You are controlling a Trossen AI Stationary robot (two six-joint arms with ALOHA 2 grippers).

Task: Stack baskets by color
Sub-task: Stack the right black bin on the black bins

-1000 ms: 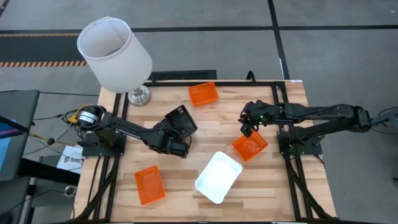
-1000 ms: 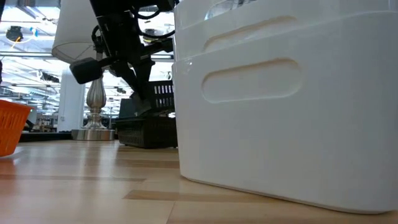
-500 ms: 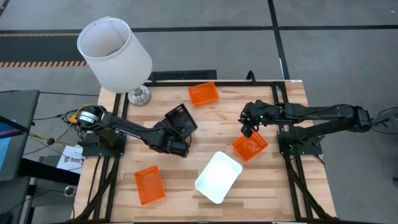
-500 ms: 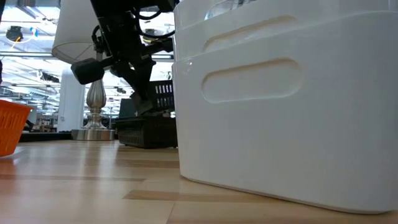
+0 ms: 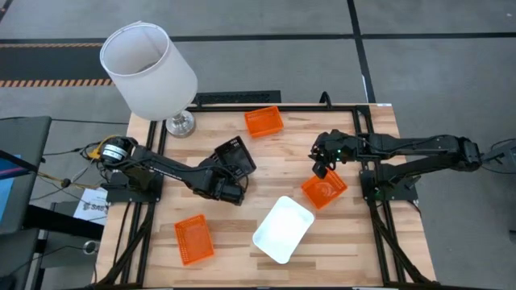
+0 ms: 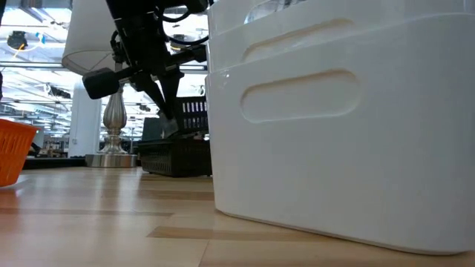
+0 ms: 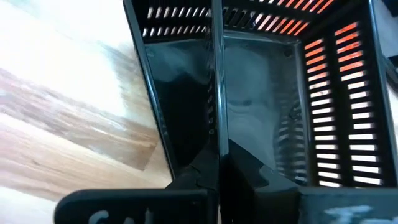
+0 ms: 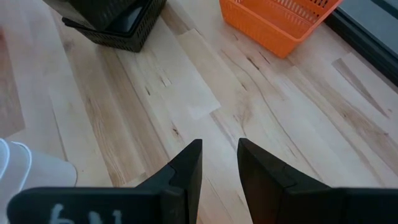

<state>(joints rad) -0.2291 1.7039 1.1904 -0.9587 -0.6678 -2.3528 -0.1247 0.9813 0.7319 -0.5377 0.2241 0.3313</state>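
**Basket inventory, from my remote station**

High view: my left gripper [image 5: 228,179] is clamped on the black baskets [image 5: 235,156] near table centre. Orange baskets lie at 12 o'clock [image 5: 264,121], 4 o'clock [image 5: 324,190] and 7 o'clock [image 5: 193,239]; the white baskets [image 5: 283,228] at 6 o'clock. My right gripper [image 5: 320,159] hovers at 3 o'clock.

Low view: white baskets [image 6: 341,119] fill the foreground.

Left wrist: fingers [image 7: 217,168] pinch the black wall.

Right wrist: jaws apart, holding nothing.

Even, bright overhead light fell on the pale wooden table [image 5: 266,169], casting soft shadows. Glare streaked the glossy slatted black plastic basket [image 7: 261,118], and the near white plastic basket [image 6: 341,126] loomed blurred.
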